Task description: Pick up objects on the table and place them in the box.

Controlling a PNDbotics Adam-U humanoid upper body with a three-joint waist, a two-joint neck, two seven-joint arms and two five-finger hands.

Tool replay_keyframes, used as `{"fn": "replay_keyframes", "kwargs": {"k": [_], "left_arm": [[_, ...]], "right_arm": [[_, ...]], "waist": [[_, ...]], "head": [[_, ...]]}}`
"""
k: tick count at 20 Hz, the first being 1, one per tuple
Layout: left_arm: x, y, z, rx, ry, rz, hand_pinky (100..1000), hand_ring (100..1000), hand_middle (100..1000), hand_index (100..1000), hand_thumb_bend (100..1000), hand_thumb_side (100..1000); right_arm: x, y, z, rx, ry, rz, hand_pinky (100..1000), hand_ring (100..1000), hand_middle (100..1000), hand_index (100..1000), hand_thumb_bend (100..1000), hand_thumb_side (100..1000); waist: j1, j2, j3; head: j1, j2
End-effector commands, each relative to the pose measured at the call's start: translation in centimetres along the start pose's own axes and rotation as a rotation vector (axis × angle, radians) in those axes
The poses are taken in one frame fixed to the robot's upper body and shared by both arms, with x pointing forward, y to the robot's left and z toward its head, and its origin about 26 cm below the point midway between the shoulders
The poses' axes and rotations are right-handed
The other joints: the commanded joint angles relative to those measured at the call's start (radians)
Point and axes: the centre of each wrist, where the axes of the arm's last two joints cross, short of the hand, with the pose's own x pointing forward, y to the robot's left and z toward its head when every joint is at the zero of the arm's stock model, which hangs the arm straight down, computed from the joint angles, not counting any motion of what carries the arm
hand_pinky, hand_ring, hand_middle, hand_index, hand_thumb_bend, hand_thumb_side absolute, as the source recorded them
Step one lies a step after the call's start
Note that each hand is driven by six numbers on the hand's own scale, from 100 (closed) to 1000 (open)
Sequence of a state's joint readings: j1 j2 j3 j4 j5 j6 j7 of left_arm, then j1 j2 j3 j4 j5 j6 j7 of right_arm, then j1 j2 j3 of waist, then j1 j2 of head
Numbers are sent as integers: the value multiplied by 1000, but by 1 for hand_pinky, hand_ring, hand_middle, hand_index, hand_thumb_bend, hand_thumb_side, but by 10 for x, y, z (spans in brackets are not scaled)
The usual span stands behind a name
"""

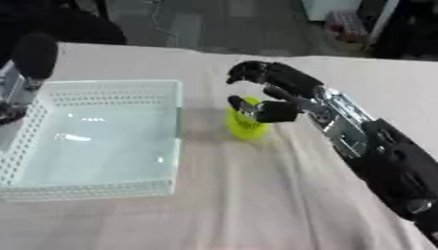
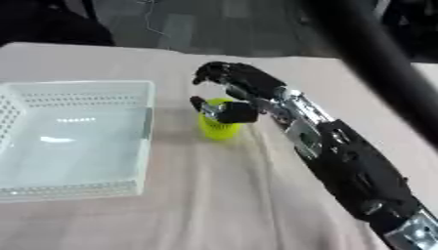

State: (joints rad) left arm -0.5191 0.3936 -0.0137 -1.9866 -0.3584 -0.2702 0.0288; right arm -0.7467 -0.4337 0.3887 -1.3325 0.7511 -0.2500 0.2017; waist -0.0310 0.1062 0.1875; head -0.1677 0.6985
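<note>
Yellow-green ball on the cloth-covered table [image 1: 256, 205], just right of the white perforated basket [image 1: 94, 188]. Right hand [image 2: 239, 90] over it from the right, fingers curled above, thumb [image 1: 256, 111] against its upper part; full pinch or mere contact not clear. Narrow strip of cloth between thing and basket's right wall. Wide bare cloth in front. Left arm [image 1: 21, 73] at left edge, over basket's far-left corner; fingers not visible.

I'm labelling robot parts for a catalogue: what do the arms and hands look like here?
The right arm is bulky, glossy black, with a silver metal wrist section. The right hand has black fingers. Of the left arm, only a rounded black segment and silver part show at the frame's left edge.
</note>
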Motion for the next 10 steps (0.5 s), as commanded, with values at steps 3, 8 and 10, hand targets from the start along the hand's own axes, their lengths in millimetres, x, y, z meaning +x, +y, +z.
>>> {"fn": "replay_keyframes", "kwargs": {"k": [3,8,10], "left_arm": [[5,4,-8,13,-38,-4,763,683,848,806,305,764],[5,4,-9,14,-39,0,763,683,848,806,303,764],[5,4,-9,15,-37,1,763,683,848,806,303,764]], "right_arm": [[1,-3,-2,2,-14,19,723,784,852,854,278,1000],[-2,-1,-2,35,-9,26,746,796,859,859,260,1000],[-3,-2,-2,76,-18,39,761,807,871,872,240,1000]], "waist": [[3,-11,5],[2,-10,9],[1,-10,11]], "head": [[-3,-8],[-8,-13],[-10,-13]]}}
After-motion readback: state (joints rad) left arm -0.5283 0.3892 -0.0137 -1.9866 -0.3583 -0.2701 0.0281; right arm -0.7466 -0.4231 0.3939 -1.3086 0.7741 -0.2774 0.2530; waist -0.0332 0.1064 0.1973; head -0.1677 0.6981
